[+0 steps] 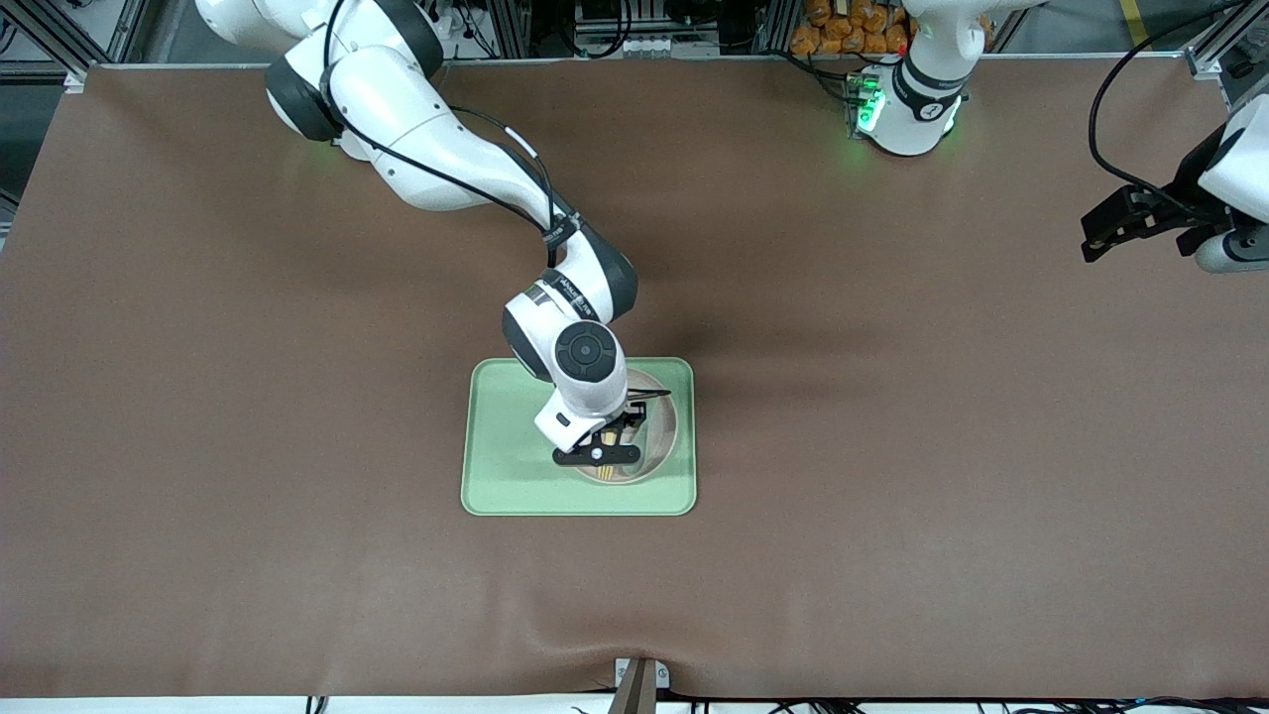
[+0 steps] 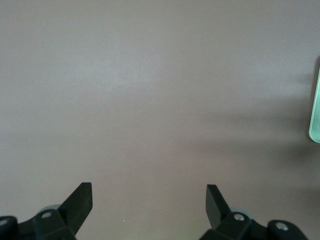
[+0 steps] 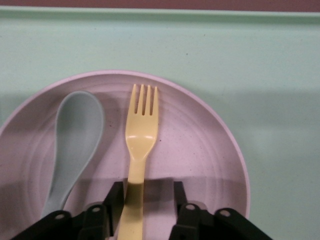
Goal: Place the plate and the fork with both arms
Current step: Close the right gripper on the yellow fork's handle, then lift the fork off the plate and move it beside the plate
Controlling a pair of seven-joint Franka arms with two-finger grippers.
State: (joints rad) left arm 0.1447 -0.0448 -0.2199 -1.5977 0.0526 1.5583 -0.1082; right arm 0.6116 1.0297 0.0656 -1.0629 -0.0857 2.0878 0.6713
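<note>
The off-white plate [image 1: 660,428] lies on the light-green tray [image 1: 496,476] mid-table. In the right wrist view the pale-yellow fork [image 3: 141,130] lies flat in the plate [image 3: 200,150] beside a grey-green spoon [image 3: 77,135]. My right gripper [image 3: 146,192] is low over the plate, jaws open around the fork's handle, which lies against one finger with a gap to the other. In the front view the right gripper [image 1: 600,451] hides much of the plate. My left gripper [image 1: 1091,243] waits open and empty over the bare table at the left arm's end.
The brown table mat [image 1: 248,446] surrounds the tray. The left wrist view shows bare mat [image 2: 150,100] and a sliver of the tray's edge [image 2: 315,115]. The tray's rim [image 3: 250,12] shows in the right wrist view.
</note>
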